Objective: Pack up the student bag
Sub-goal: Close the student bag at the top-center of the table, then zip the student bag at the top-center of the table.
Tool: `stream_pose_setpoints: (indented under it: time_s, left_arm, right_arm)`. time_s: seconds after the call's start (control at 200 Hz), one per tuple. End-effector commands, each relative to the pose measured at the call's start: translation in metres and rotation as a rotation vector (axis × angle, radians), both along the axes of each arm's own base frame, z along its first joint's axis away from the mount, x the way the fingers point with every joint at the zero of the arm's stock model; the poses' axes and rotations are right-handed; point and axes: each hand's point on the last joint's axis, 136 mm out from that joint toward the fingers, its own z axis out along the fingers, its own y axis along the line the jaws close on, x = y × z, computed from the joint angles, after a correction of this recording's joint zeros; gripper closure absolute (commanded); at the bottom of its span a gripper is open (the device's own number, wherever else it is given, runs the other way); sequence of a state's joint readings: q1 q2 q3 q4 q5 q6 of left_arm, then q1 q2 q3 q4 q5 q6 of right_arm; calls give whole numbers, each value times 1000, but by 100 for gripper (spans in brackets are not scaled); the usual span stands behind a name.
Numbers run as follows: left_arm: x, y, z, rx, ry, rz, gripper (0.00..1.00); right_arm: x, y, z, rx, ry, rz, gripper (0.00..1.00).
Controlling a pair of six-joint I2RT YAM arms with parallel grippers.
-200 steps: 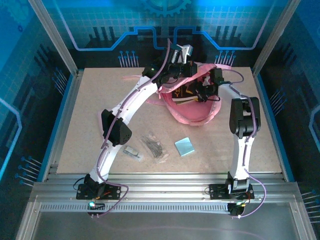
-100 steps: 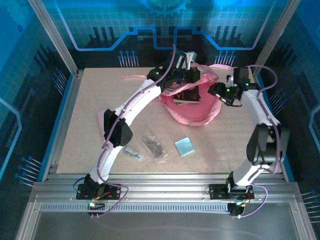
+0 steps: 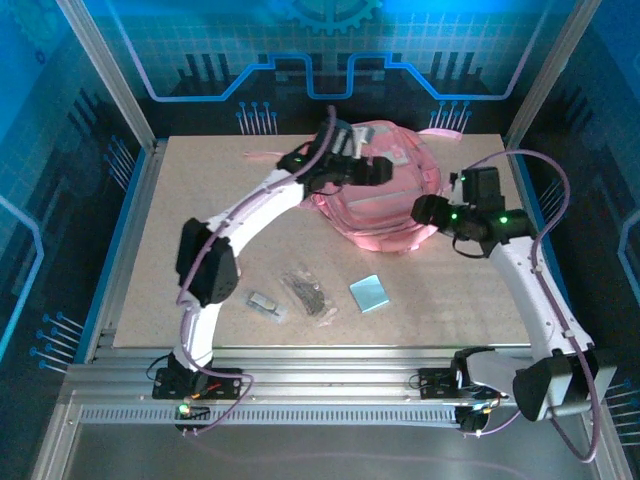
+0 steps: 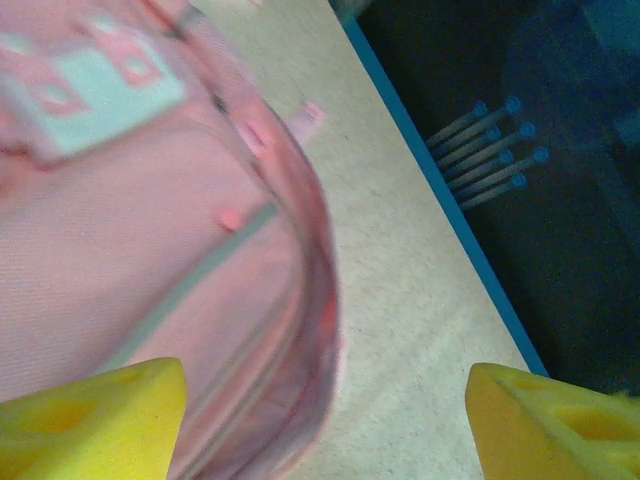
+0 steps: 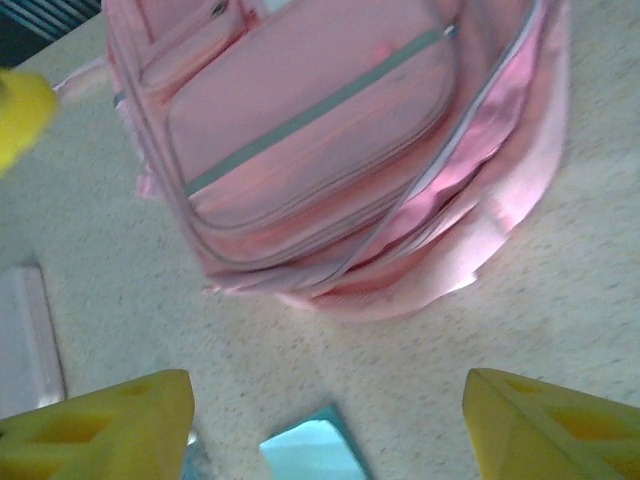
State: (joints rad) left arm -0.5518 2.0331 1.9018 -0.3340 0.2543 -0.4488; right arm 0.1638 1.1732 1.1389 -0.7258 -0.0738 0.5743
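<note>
While the student bag (image 3: pixel 388 205) lies flat, zip agape, left gripper (image 4: pixel 325 415) and right gripper (image 5: pixel 325 420) hang spread, empty: between loads. Next, likely: return to bag.

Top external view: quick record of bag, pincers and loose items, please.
bag: large soft pink fabric backpack, lying far centre, front pockets up
left pincer: open, empty, above the bag's far side
right pincer: open, empty, by the bag's right edge
loose, nearer than bag: light blue square card; dark bundle in clear wrap; small grey packet
</note>
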Motion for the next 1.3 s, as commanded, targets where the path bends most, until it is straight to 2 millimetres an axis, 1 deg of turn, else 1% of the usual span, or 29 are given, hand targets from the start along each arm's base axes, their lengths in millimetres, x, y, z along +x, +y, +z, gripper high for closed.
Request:
stream_pose_setpoints:
  time_s: [0.0, 0.08, 0.155, 0.21, 0.255, 0.35, 0.485, 0.6, 0.67, 0.75, 0.775, 0.795, 0.83, 0.845, 0.885, 0.921, 0.941, 1.011, 1.131, 1.186, 1.291]
  left_arm:
    - [39, 71, -2, -54, -27, 210, 25]
    - [55, 113, -36, -88, 28, 330, 25]
    - [65, 143, -66, -122, 83, 428, 25]
    - [71, 158, -87, -126, 115, 482, 25]
    - [75, 165, -100, -127, 133, 510, 26]
    - [85, 169, -128, -119, 170, 530, 26]
    - [98, 160, -160, -129, 225, 515, 28]
    - [106, 158, -184, -130, 263, 527, 33]
    - [112, 154, -192, -140, 261, 521, 35]
    - [122, 142, -195, -188, 249, 469, 36]
    - [123, 138, -196, -203, 256, 455, 37]
    - [125, 135, -196, -217, 261, 445, 41]
    - [125, 128, -195, -241, 258, 419, 53]
    - [126, 126, -194, -252, 257, 412, 62]
    - [126, 121, -191, -281, 250, 399, 82]
    - [123, 118, -191, -296, 254, 397, 95]
    - [121, 116, -188, -304, 251, 394, 100]
    - [111, 111, -183, -332, 265, 396, 100]
    - [87, 110, -165, -401, 311, 439, 100]
    - [78, 109, -145, -434, 308, 456, 100]
    - [68, 103, -102, -470, 275, 472, 100]
  right_arm:
    - [-4, 26, -5, 42, -11, -10, 28]
    - [-5, 49, -12, 43, -31, 24, 28]
    - [-6, 65, -18, 34, -26, 52, 28]
    - [-6, 73, -21, 23, -24, 58, 28]
    - [-6, 78, -23, 17, -21, 58, 28]
    - [-7, 83, -31, -5, 6, 52, 28]
    - [-8, 83, -37, -28, 40, 48, 28]
    - [-9, 82, -37, -17, 27, 35, 28]
    - [-9, 82, -35, -9, 15, 36, 28]
    - [-10, 86, -34, 1, 12, 60, 29]
    - [-10, 88, -34, 6, 13, 68, 29]
    - [-11, 90, -35, 11, 19, 73, 29]
    - [-11, 95, -39, 27, 28, 87, 29]
    - [-11, 98, -40, 38, 29, 97, 29]
    - [-12, 106, -44, 60, 39, 118, 30]
    - [-13, 113, -48, 67, 47, 128, 30]
    - [-13, 117, -50, 74, 47, 137, 30]
    - [-13, 133, -56, 95, 53, 165, 31]
    - [-11, 160, -60, 125, 61, 205, 34]
    - [-10, 171, -59, 127, 57, 224, 36]
    - [-12, 192, -53, 126, 27, 264, 44]
